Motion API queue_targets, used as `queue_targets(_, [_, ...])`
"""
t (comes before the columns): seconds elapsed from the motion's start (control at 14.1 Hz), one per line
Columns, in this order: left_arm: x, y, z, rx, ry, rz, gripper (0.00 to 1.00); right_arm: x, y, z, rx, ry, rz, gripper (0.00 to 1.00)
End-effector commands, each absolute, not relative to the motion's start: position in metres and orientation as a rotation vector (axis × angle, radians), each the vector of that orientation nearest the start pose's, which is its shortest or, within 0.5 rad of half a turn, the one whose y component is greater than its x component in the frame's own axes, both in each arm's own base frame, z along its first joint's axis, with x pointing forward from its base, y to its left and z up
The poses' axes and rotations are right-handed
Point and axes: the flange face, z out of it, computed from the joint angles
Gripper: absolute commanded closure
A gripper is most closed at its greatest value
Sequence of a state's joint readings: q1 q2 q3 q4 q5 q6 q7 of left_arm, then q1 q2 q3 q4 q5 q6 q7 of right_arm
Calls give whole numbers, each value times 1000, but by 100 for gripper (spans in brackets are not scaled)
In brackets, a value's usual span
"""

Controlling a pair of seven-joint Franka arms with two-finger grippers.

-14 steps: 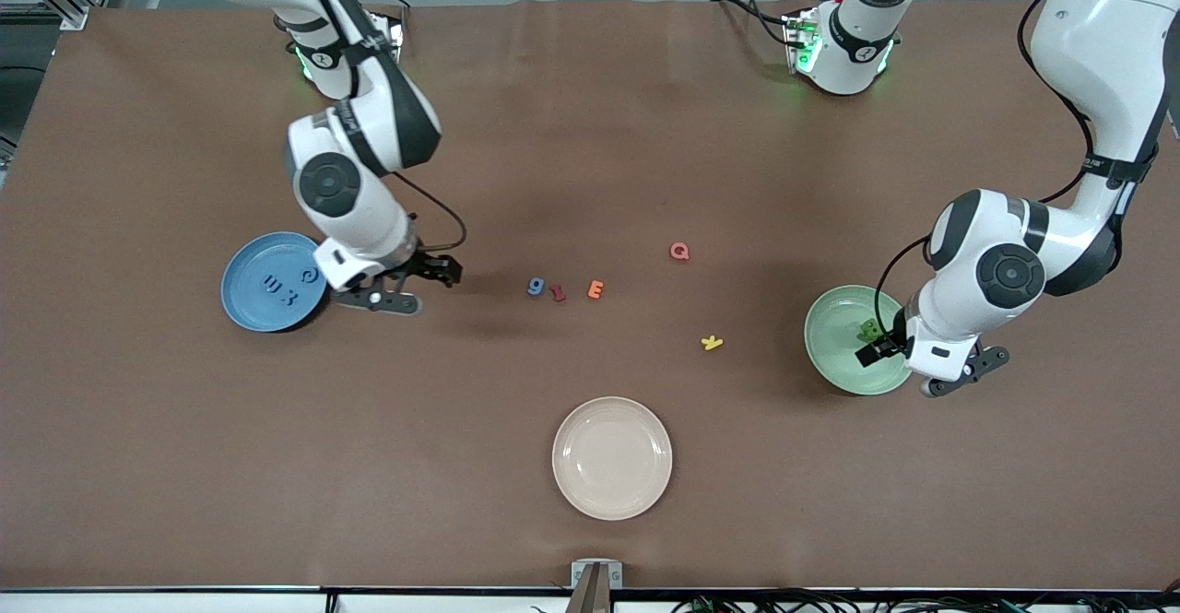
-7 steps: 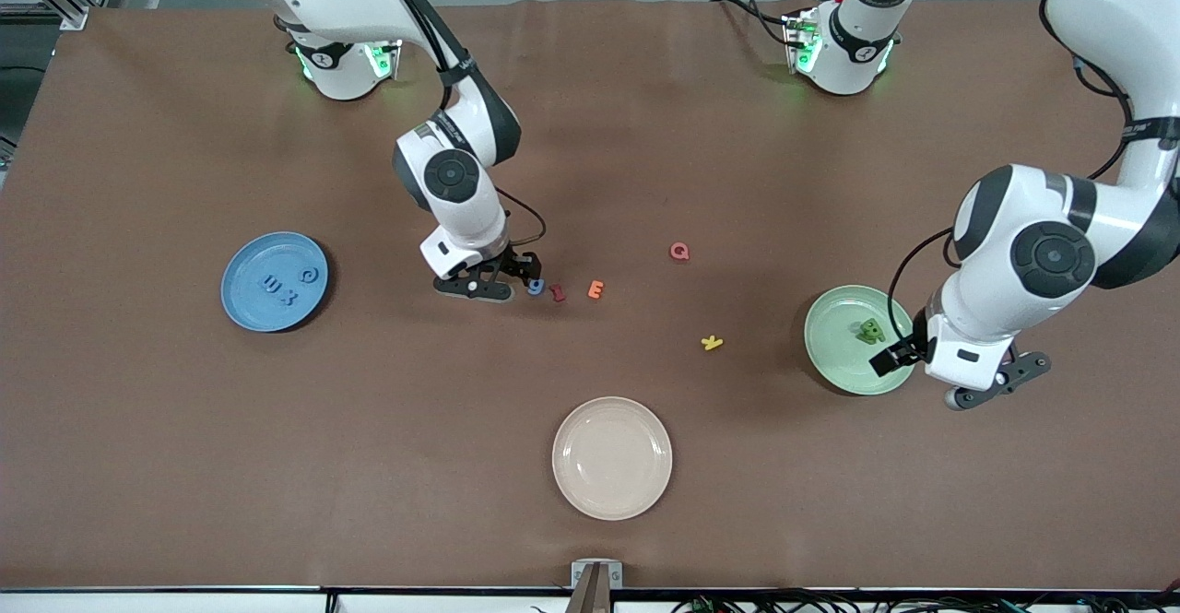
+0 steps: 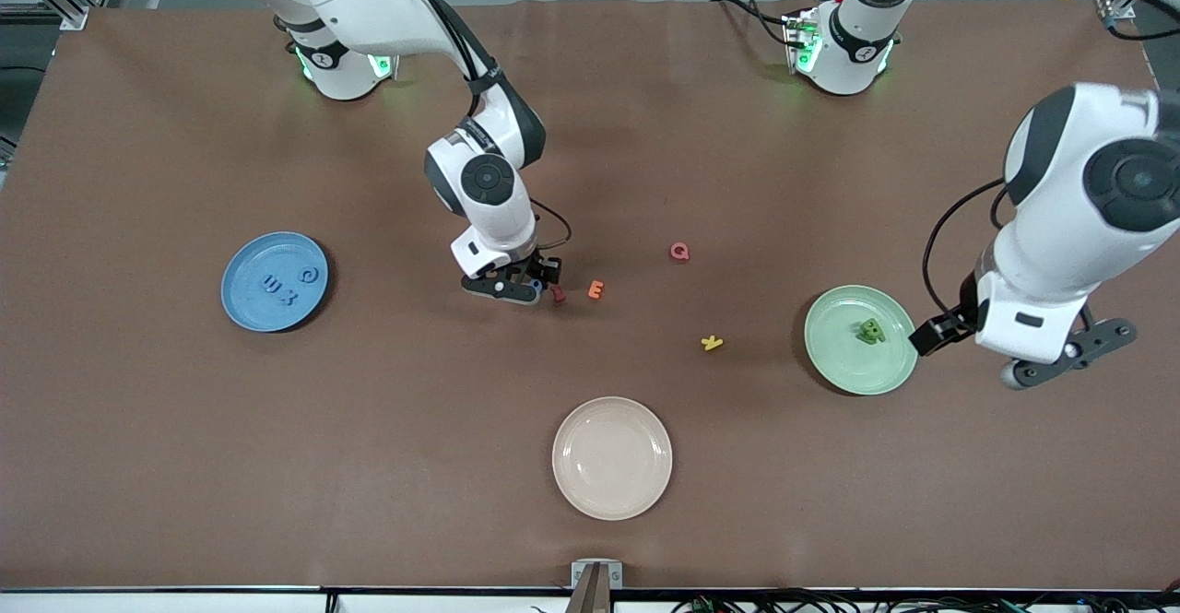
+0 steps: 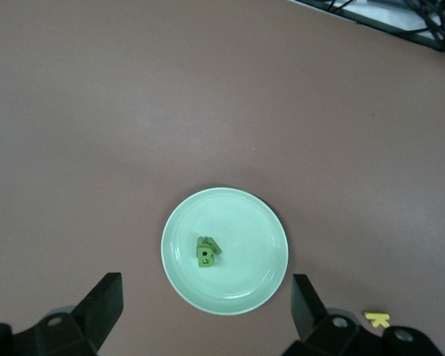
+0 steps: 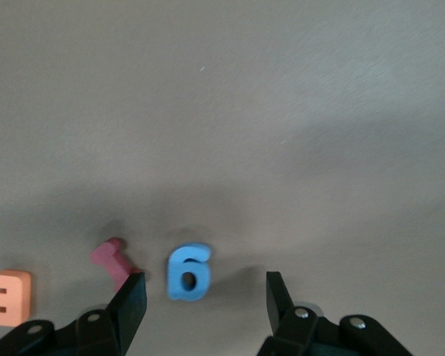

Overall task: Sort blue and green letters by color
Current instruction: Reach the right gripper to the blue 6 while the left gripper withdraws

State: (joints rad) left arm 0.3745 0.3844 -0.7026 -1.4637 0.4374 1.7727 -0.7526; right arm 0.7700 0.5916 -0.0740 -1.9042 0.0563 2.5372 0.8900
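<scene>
Plates: three round, glossy ones on the brown counter (image 3: 138,465) — a blue plate (image 3: 241,304) toward the right arm's end, a green plate (image 3: 834,359) toward the left arm's end, and a cream plate (image 3: 612,458) nearest the front camera, between the two.
Blue letters: three lie flat in the blue plate (image 3: 288,286); their shapes are too small to read surely. A fourth blue piece, a chunky "6" (image 5: 188,272), lies on the counter between the right tool's fingers.
Green letters: a small dark green heap (image 4: 205,251) near the middle of the green plate; one reads as "B", and the count within the heap cannot be told.
Other letters: four on the counter — a dark pink "1" (image 5: 116,261) just beside the blue "6", an orange "E" (image 3: 596,290) next along, a red "Q" (image 3: 679,251) farther from the front camera, and a yellow "K" (image 3: 712,343) near the green plate.
Right tool (image 5: 205,300): low over the blue "6", jaws apart on either side of it, not touching it.
Left tool (image 4: 208,297): up in the air by the green plate's edge, jaws spread wide, holding nothing.
</scene>
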Motion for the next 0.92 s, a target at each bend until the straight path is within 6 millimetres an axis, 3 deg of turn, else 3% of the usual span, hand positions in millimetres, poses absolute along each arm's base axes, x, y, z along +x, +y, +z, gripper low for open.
queue_targets(0.0, [638, -111, 539, -2926, -486, -133, 0, 491, 419, 181, -3098, 391, -56, 26])
queue_targets(0.21, [628, -94, 571, -3012, -411, -126, 0, 488, 422, 182, -3103, 378, -51, 27])
queue_targets(0.28, [622, -82, 589, -3018, -376, -154, 0, 488, 421, 181, -3105, 380, -49, 27])
queue_targets(0.5, [602, -56, 618, -3081, -356, -132, 0, 487, 418, 180, -3126, 385, -17, 27])
queue_targets(0.64, [585, -44, 630, -3105, -288, -109, 0, 487, 416, 183, -3140, 387, 8, 27])
queue_targets(0.85, [551, -28, 631, -3181, -310, -74, 0, 487, 414, 181, -3151, 384, 12, 27])
